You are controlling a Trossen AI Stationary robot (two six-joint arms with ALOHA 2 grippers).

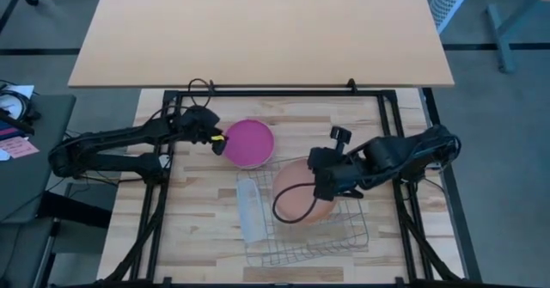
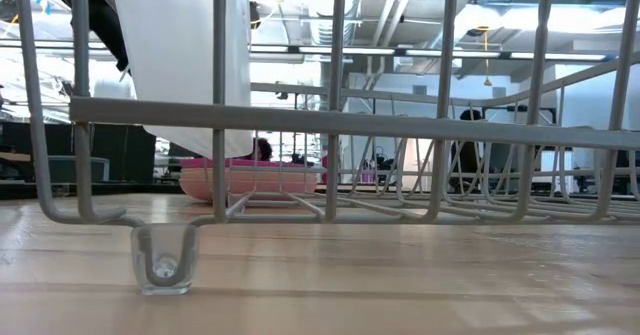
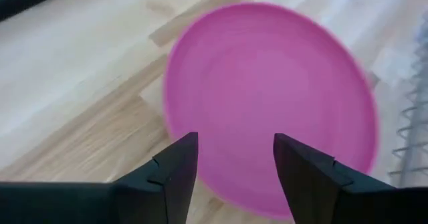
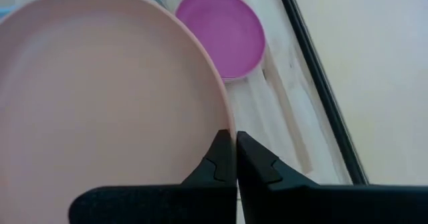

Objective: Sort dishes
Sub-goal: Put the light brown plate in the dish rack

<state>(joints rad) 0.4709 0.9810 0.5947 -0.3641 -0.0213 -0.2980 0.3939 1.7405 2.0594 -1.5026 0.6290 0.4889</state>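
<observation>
Two round plastic plates show. Left gripper (image 3: pixel 234 177), fingers apart, hovers over the magenta plate (image 1: pixel 249 143) lying mid-table. Right gripper (image 4: pixel 235 158) pinches the pale orange-tan plate's (image 1: pixel 301 193) rim above the silver wire rack (image 1: pixel 344 241). Sorting looks unfinished.

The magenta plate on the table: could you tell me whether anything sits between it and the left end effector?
Nothing visible does. The left end effector hangs just over the near edge of the magenta plate, fingers apart, with only bare wood around it. The wire rack lies beyond, on the plate's far side.
</observation>
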